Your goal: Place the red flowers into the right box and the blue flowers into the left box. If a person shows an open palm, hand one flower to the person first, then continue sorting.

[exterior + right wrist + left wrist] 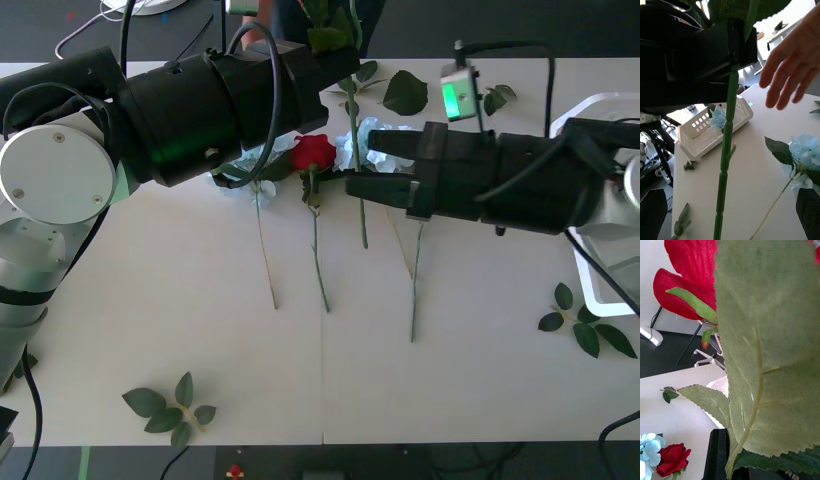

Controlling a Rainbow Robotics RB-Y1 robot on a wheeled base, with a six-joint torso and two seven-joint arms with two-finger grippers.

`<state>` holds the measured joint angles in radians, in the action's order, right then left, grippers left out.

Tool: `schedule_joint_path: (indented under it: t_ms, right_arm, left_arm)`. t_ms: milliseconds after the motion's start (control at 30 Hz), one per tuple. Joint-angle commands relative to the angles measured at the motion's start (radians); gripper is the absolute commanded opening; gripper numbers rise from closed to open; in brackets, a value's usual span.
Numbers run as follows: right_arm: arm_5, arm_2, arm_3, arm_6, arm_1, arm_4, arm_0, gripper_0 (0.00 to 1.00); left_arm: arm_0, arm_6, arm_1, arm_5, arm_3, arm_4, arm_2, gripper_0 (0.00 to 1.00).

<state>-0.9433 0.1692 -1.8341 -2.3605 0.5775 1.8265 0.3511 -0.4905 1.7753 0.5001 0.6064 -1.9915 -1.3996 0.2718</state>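
Table [200, 330] spans the front view. Left gripper [330, 45] at twelve o'clock clamps a rose stem [727, 150], bloom [688, 281] up. The person's hand [793, 71] hovers beside it, fingers spread, grasping nothing. Right gripper [365, 165] moves centrally, apparently parted.

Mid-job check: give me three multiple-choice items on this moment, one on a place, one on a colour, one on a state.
1. Where does one blue flower lie?
A on the floor
B in the white tray
C in a fist

2. What colour is the held flower in the left gripper?
A red
B blue
C yellow

3. How is the person's hand?
A a fist
B open, fingers spread
C gripping a stem

Answers: 1 B, it rests inside the tray's walls; 2 A, red petals top its stem; 3 B, the fingers are spread beside the held stem.
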Motion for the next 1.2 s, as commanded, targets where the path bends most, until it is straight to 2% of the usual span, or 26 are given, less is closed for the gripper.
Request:
schedule_joint_path:
  t_ms: [33,433,467,500,533,567,600,1200]
  right_arm:
    - [0.018,0.027,-0.011,-0.042,-0.019,0.014,0.045,1.00]
    - [0.095,0.093,-0.011,-0.045,-0.019,0.014,0.058,1.00]
    - [0.100,0.098,-0.011,-0.045,-0.019,0.014,0.060,0.98]
    - [0.110,0.105,-0.011,-0.045,-0.019,0.016,0.060,0.74]
    - [0.117,0.112,-0.011,-0.045,-0.019,0.019,0.060,0.27]
    - [0.121,0.115,-0.011,-0.045,-0.019,0.020,0.060,0.05]
    - [0.127,0.119,-0.011,-0.045,-0.019,0.020,0.062,0.00]
    - [0.129,0.121,-0.011,-0.048,-0.019,0.057,0.062,0.00]
  left_arm:
    - [0.004,-0.014,0.029,-0.016,-0.038,-0.012,0.006,0.00]
    - [0.004,-0.014,0.029,-0.016,-0.038,-0.012,0.006,0.00]
    - [0.004,-0.014,0.029,-0.016,-0.038,-0.012,0.006,0.00]
    - [0.004,-0.014,0.029,-0.016,-0.038,-0.012,0.006,0.00]
    - [0.004,-0.014,0.029,-0.016,-0.038,-0.012,0.006,0.00]
    - [0.004,-0.014,0.029,-0.016,-0.038,-0.012,0.006,0.00]
    - [0.004,-0.014,0.029,-0.016,-0.038,-0.012,0.006,0.00]
    - [0.004,-0.014,0.029,-0.016,-0.038,-0.012,0.006,0.00]
